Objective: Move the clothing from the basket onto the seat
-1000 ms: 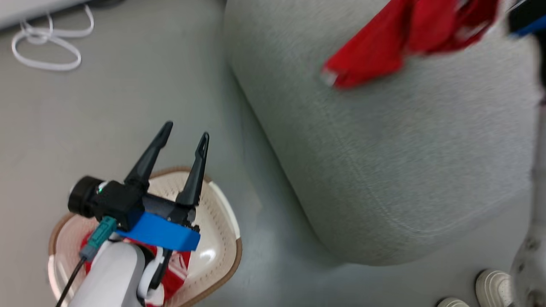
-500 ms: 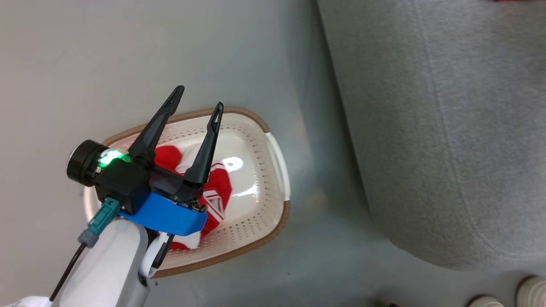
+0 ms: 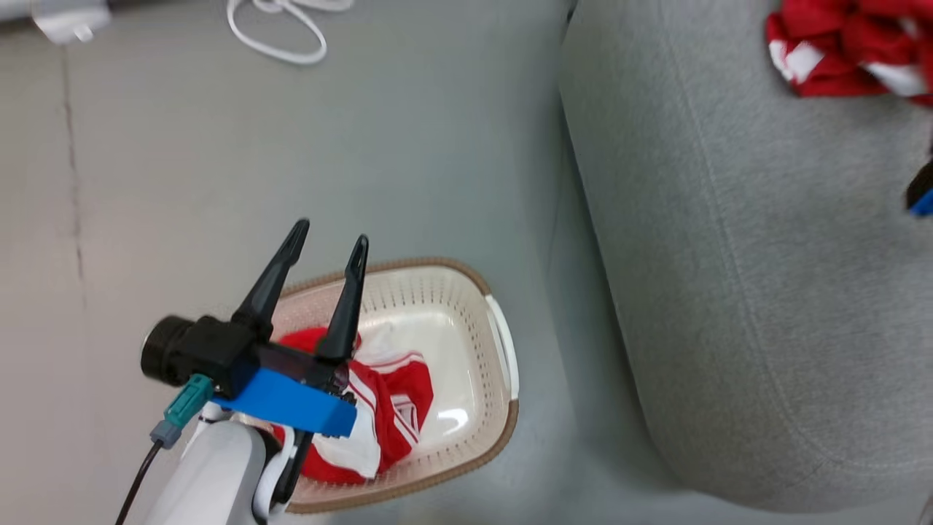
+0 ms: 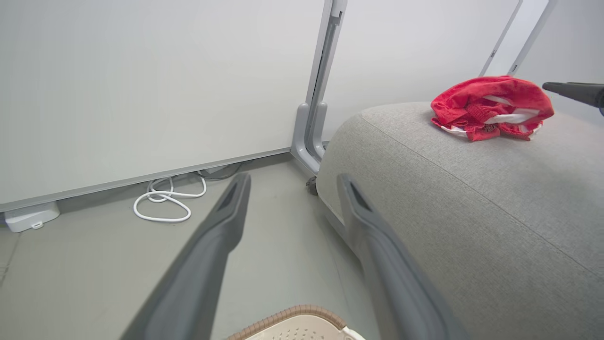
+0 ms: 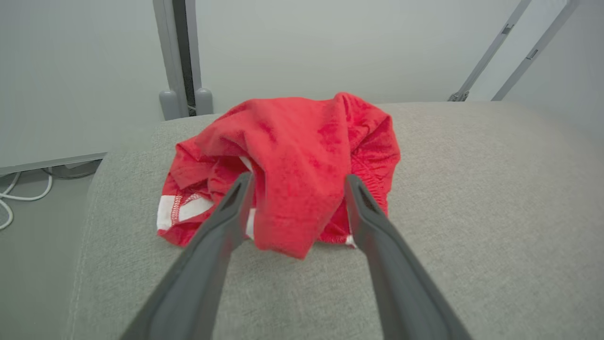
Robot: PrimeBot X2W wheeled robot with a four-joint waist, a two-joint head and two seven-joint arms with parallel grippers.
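Clothing sits in two spots, one piece off the seat (image 3: 729,292) and one piece on it. Farthest to the left of the seat, a white cable (image 3: 280,33) lies looped on the grey floor (image 3: 291,146), well apart from the cushion.

Closer in, left of the seat, the left gripper (image 3: 330,232) hangs above the basket (image 3: 444,295). Its two dark fingers are spread wide with nothing between them. In the left wrist view they point past the seat's near left corner toward the wall.

The basket stands on the floor just beside the seat's left edge, with a strip of floor between the two. Inside it lies the first garment (image 3: 393,408), red with white stripes and panels. It is crumpled toward the side away from the seat and partly hidden by the left arm.

On top of the seat, toward its far side, rests the second garment (image 3: 845,51), a rumpled red heap showing white bands.

The right gripper (image 5: 298,177) is over the seat, right at this heap. Its fingers are parted, one on each side of a loose red fold, and neither pinches the cloth.
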